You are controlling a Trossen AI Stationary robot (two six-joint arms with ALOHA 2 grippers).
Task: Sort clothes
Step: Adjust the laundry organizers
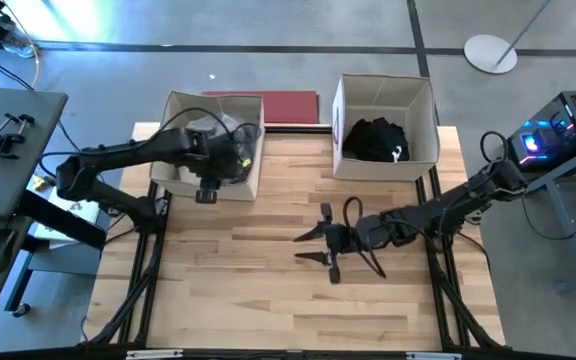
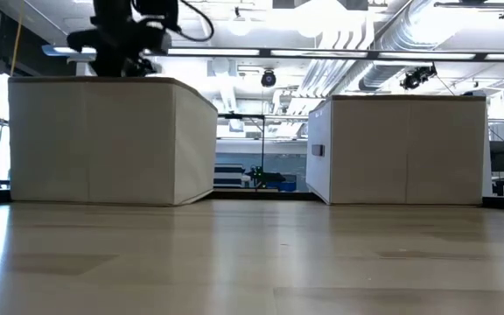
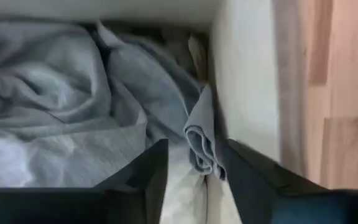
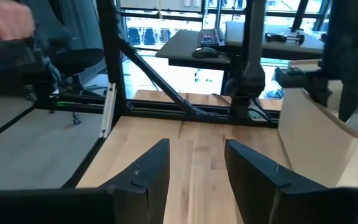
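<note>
Our left end effector (image 3: 191, 165) is closing on a grey garment (image 3: 199, 140) in the left box (image 1: 173, 172), so we think sorting is nearly done.

A robotics lab in an open industrial hall.
Exposed ceiling ducts (image 2: 383, 52), a wooden bench (image 1: 268, 270), desks with a keyboard (image 4: 213, 37) and a glowing computer (image 1: 553, 130).

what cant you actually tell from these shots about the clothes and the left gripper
- Left box: in the high view the left arm covers most of the contents, so the garments cannot be counted.
- Low view: both boxes' walls hide everything inside.
- Left gripper: its wrist view shows a grey fabric fold between the fingers, but whether it is pinched is unclear.
- Black clothes in the right box: one heap, separate pieces indistinguishable.
</note>
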